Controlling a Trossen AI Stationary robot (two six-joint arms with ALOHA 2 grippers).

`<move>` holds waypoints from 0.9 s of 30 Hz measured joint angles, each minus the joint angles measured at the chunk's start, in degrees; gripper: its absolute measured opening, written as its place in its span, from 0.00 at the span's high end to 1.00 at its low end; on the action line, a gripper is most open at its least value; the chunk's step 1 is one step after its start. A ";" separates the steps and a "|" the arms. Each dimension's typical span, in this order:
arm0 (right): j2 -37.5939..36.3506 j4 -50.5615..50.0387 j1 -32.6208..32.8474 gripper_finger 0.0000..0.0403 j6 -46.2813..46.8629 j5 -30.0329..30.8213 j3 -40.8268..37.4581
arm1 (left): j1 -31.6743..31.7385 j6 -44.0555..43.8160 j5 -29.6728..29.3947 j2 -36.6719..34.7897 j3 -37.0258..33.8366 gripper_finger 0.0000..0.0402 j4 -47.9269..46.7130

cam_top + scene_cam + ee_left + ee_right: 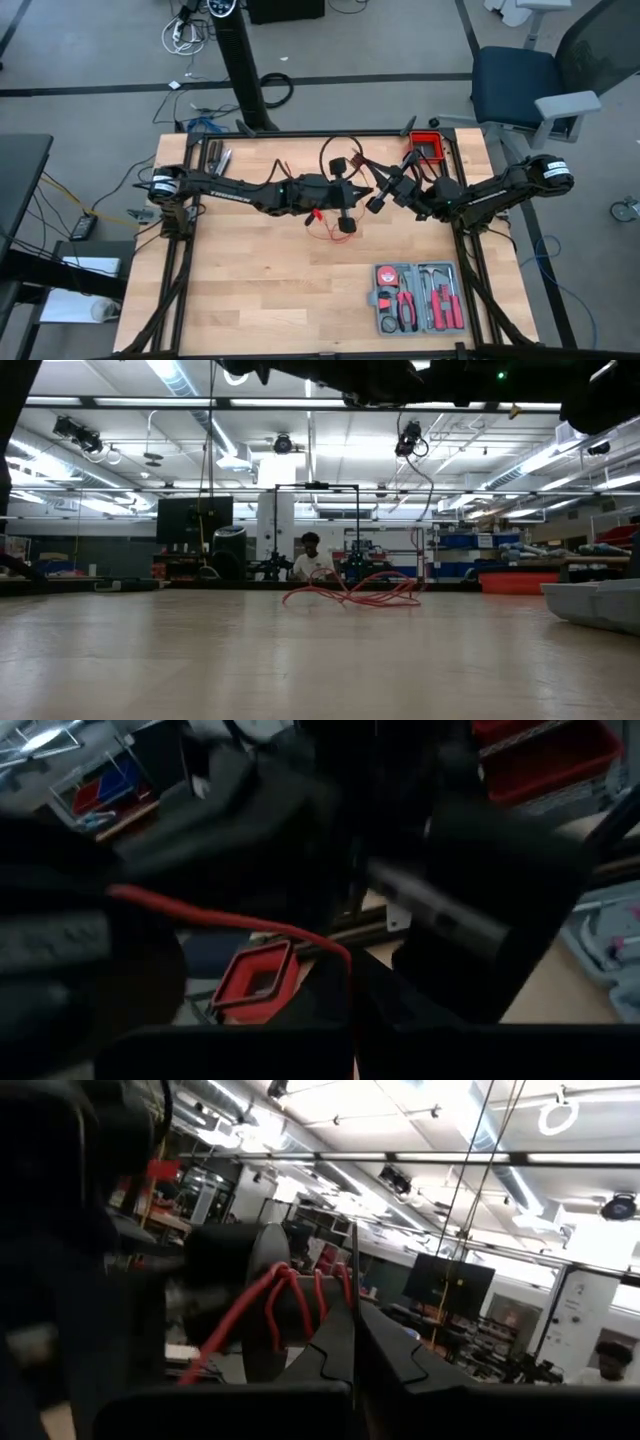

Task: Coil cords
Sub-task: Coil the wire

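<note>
Overhead, both arms reach toward the middle of the wooden tabletop, the left arm from the left edge and the right arm from the right edge, so that the left gripper and the right gripper lie close together above the centre. The thin red cord lies partly as a loose tangle on the tabletop just below the left gripper; in the low view this tangle rests flat on the wood, with both arms raised clear above it. The left wrist view shows a strand of the cord running taut across the dark fingers, and the right wrist view shows several red turns wound round a dark cylindrical part of the other arm close ahead. Both grippers are shut, though the fingers are dark and blurred. A grey tool case with red-handled tools lies open near the front right of the tabletop, well apart from the cord, and a red bin sits at the far right corner. A person sits in the room beyond the table.
</note>
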 joint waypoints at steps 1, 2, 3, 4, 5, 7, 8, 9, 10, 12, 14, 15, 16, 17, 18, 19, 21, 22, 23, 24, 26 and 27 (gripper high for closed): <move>0.00 0.31 0.00 1.00 -0.02 -0.12 0.00 | 0.16 0.02 -0.09 0.51 0.00 1.00 0.48; 0.00 0.35 0.00 1.00 -0.04 -0.12 0.00 | 0.37 0.07 -0.52 0.63 0.00 1.00 0.05; 0.02 0.35 0.00 1.00 -0.08 -0.10 0.00 | 0.46 0.07 -1.16 0.64 -0.04 1.00 -0.62; 0.04 0.57 0.00 1.00 -0.07 -0.10 0.00 | 0.57 0.07 -1.99 0.64 -0.12 1.00 -1.05; 0.04 0.87 0.14 1.00 -0.02 -0.10 0.00 | 0.64 0.08 -3.25 0.64 -0.14 1.00 -1.53; 0.04 1.21 0.34 1.00 0.00 -0.10 0.00 | 0.71 -0.02 -6.07 0.62 -0.15 1.00 -2.85; 0.04 1.58 0.58 1.00 0.01 -0.07 0.00 | 0.73 -0.04 -7.86 0.62 -0.15 1.00 -3.63; 0.04 1.83 0.77 1.00 0.00 -0.06 -0.01 | 0.73 -0.06 -9.98 0.62 -0.15 1.00 -4.65; 0.04 1.91 1.03 1.00 -0.13 -0.01 -0.02 | 0.73 -0.06 -12.05 0.60 -0.15 1.00 -5.74; -0.05 1.90 1.52 1.00 -0.42 0.27 -0.09 | 0.73 -0.07 -16.69 0.51 -0.10 1.00 -8.26; -0.06 1.28 1.98 1.00 -0.50 0.57 -0.11 | 0.62 -0.07 -21.87 0.49 -0.08 1.00 -10.77; -0.06 1.05 2.09 1.00 -0.50 0.63 -0.13 | 0.43 -0.07 -24.29 0.46 -0.04 1.00 -11.67; -0.04 0.66 2.10 1.00 -0.48 0.60 -0.13 | 0.17 -0.06 -26.40 0.21 -0.04 1.00 -12.73; -0.05 0.21 2.10 1.00 -0.46 0.58 -0.13 | -0.14 -0.07 -28.07 -0.10 -0.04 1.00 -14.10; -0.05 -0.05 2.11 1.00 -0.42 0.45 -0.13 | -0.50 -0.09 -29.26 -0.39 -0.04 1.00 -14.97; -0.06 -0.23 2.14 1.00 -0.40 0.23 -0.13 | -0.85 -0.07 -30.10 -0.77 -0.04 1.00 -15.94; -0.06 -0.69 2.23 1.00 -0.01 -0.09 -0.13 | -1.57 0.11 -32.11 -1.50 -0.05 1.00 -18.01; -0.07 -0.74 2.48 1.00 0.24 -0.19 -0.13 | -1.89 0.44 -33.17 -1.97 -0.09 1.00 -18.87; -0.07 -0.75 2.84 0.99 0.26 -0.50 -0.11 | -2.22 1.12 -34.29 -2.44 -0.09 1.00 -19.74; -0.07 -0.82 3.31 0.99 0.27 -0.85 -0.10 | -2.50 1.66 -35.40 -2.90 -0.09 1.00 -20.43; -0.15 -1.54 4.14 0.99 0.31 -1.42 -0.09 | -2.97 2.85 -36.52 -3.73 -0.14 1.00 -21.31; -0.20 -2.01 4.61 0.99 0.31 -1.56 -0.07 | -3.20 3.01 -36.66 -4.08 -0.20 1.00 -21.60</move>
